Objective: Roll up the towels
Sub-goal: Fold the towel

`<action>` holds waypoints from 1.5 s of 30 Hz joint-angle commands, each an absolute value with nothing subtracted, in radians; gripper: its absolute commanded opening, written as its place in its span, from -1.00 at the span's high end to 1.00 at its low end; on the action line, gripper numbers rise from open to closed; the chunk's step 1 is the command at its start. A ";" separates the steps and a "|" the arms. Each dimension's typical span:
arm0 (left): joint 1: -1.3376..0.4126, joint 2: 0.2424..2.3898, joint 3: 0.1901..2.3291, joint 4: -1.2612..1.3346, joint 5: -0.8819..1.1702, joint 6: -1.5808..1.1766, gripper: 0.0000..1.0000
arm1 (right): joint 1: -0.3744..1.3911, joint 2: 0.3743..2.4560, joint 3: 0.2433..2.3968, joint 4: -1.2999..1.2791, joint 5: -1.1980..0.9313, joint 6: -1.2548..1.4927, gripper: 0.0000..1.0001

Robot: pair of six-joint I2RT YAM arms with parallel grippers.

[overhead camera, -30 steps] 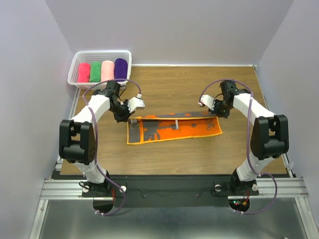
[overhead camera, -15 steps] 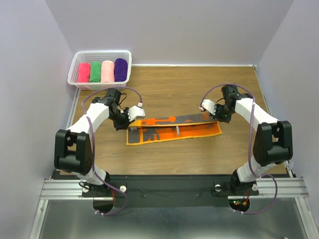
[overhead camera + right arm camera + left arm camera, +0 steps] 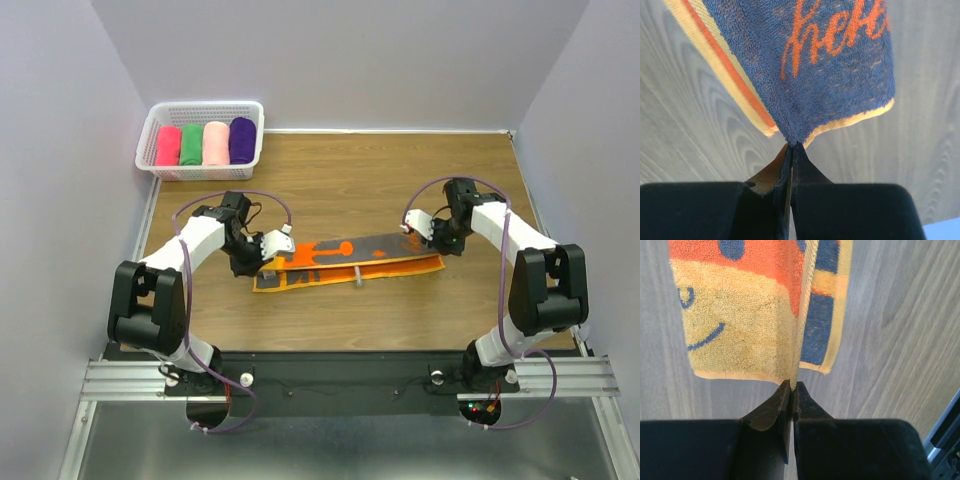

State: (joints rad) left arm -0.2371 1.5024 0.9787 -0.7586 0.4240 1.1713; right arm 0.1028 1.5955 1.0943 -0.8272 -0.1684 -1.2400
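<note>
The orange towel (image 3: 385,260) with dark print and lettering lies across the middle of the table, folded lengthwise into a narrow strip. My left gripper (image 3: 263,250) is shut on its left end, whose edge sits between the fingertips in the left wrist view (image 3: 791,384); the towel (image 3: 735,320) hangs beyond them. My right gripper (image 3: 430,236) is shut on its right end. In the right wrist view the gripper (image 3: 792,145) pinches a corner of the towel (image 3: 810,60), dark side up with orange lettering.
A white basket (image 3: 205,105) stands at the far left corner of the wooden table (image 3: 350,180). It holds a hot-pink roll (image 3: 168,146), a green roll (image 3: 191,144), a pale pink roll (image 3: 215,142) and a purple roll (image 3: 241,139). Walls close both sides.
Both grippers have moved toward the near edge with the towel's far edge in them. The towel's lifted half has come further over the near half.
</note>
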 commanded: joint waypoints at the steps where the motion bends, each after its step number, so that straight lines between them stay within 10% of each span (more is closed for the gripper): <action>1: -0.247 1.460 0.953 -0.792 0.388 1.189 1.00 | 0.092 1.554 1.069 -0.853 -0.143 -1.267 0.99; 22: -0.308 1.500 0.910 -0.730 0.354 1.144 0.90 | 0.091 1.634 1.088 -0.848 -0.161 -1.252 0.92; 26: -0.325 1.503 0.917 -0.735 0.356 1.144 0.25 | 0.092 1.618 1.065 -0.850 -0.161 -1.256 0.12; 30: -0.330 1.488 0.954 -0.796 0.391 1.146 -0.03 | 0.091 1.560 1.075 -0.874 -0.198 -1.244 -0.17; 45: -0.311 1.520 1.098 -0.720 0.496 0.862 0.02 | 0.090 1.870 1.529 -1.005 -0.413 -0.985 0.44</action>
State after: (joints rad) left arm -0.3164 1.5002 1.0920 -0.8009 0.4603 1.0168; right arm 0.0971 1.7847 1.4879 -0.9634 -0.3489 -1.0737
